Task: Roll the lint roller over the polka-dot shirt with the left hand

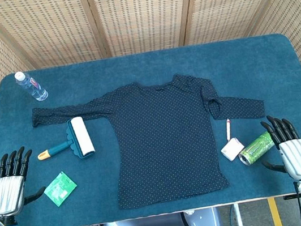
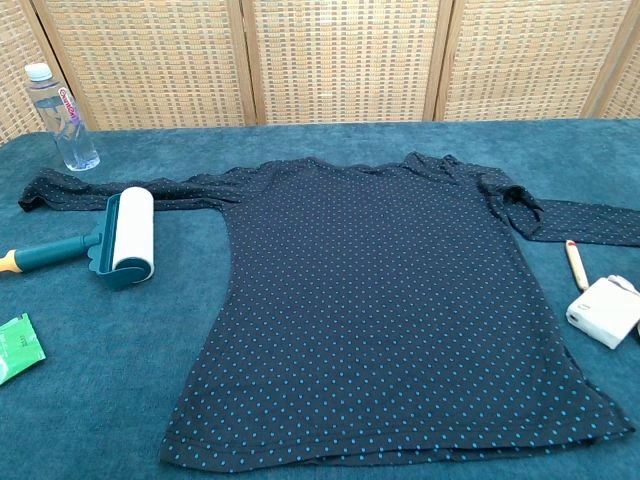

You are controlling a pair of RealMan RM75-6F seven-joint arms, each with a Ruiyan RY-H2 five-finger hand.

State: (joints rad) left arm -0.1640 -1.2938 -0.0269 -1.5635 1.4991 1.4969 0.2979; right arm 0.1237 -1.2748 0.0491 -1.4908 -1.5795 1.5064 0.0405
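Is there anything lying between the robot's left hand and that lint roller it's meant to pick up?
No. In the head view only bare blue tablecloth separates the left hand from the lint roller. A green packet lies off to the side.

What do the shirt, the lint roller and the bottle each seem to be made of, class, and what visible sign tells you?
Shirt: soft knit fabric, likely; it lies limp with wrinkled sleeves, matte, dotted.
Lint roller: teal handle and frame look like smooth moulded plastic; the white drum looks like paper sheets.
Bottle: clear plastic, probably; see-through, with a white cap and printed label.
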